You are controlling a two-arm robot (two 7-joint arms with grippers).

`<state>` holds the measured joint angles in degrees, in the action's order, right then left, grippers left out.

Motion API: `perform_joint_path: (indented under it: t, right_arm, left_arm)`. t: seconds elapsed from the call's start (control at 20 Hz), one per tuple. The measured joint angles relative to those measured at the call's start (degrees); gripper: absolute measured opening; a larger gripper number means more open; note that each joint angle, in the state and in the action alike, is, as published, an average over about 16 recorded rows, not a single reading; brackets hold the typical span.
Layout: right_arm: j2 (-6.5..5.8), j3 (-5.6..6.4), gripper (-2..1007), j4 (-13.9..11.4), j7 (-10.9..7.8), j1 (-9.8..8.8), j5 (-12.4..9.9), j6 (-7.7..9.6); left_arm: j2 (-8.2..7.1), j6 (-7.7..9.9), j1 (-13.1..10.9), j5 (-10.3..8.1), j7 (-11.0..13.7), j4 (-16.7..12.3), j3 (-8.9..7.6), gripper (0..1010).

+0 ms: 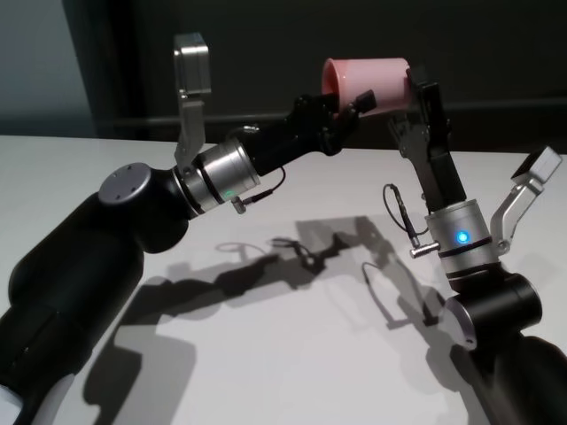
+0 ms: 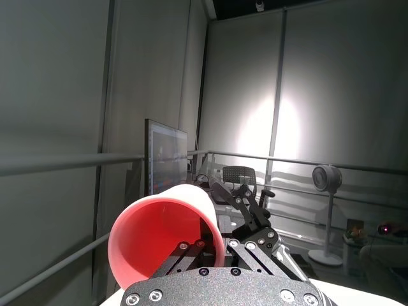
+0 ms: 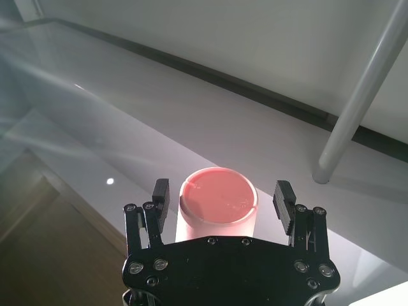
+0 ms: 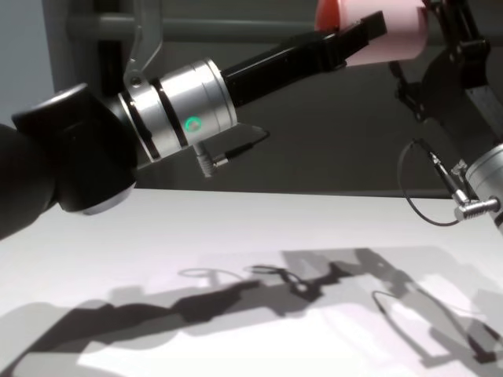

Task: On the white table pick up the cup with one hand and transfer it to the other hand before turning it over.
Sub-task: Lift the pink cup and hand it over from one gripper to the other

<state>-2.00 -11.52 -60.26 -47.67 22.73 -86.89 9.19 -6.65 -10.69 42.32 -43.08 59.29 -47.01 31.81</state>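
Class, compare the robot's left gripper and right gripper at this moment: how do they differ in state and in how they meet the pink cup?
The left gripper is shut, pinching the cup at its rim wall; the right gripper is open, its fingers standing apart on either side of the cup's base end. The left gripper carries the cup; the right does not grip it yet. Both are raised above the white table, meeting at the cup.

No legible text, label, brand, number or sign in any view. The cup [image 1: 368, 84] has a plain wall. The monitor [image 2: 166, 156] behind it shows nothing readable.
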Motion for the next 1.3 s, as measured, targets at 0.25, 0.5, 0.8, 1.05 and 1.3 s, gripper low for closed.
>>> perform_joint_path:
  t: [0.25,0.5,0.8,1.05,1.3]
  right_arm:
    - [0.15,-0.55,1000,1.09,-0.49,0.79,-0.98,0.36]
    - [0.27,-1.27,1000,1.85,-0.72,1.51,-1.52,0.32]
    - [0.26,-2.22,1000,2.37,-0.82,2.13,-1.84,-0.01]
    - [0.06,-2.95,1000,2.46,-0.78,2.33,-2.05,-0.51]
    - [-0.23,-3.45,1000,2.3,-0.65,2.29,-2.18,-1.06]
  left_arm:
    - [0.0,0.0,0.0,0.0,0.0,0.0,0.0,52]
    - [0.0,0.0,0.0,0.0,0.0,0.0,0.0,52]
    - [0.0,0.0,0.0,0.0,0.0,0.0,0.0,52]
    - [0.0,0.0,0.0,0.0,0.0,0.0,0.0,52]
    - [0.0,0.0,0.0,0.0,0.0,0.0,0.0,52]
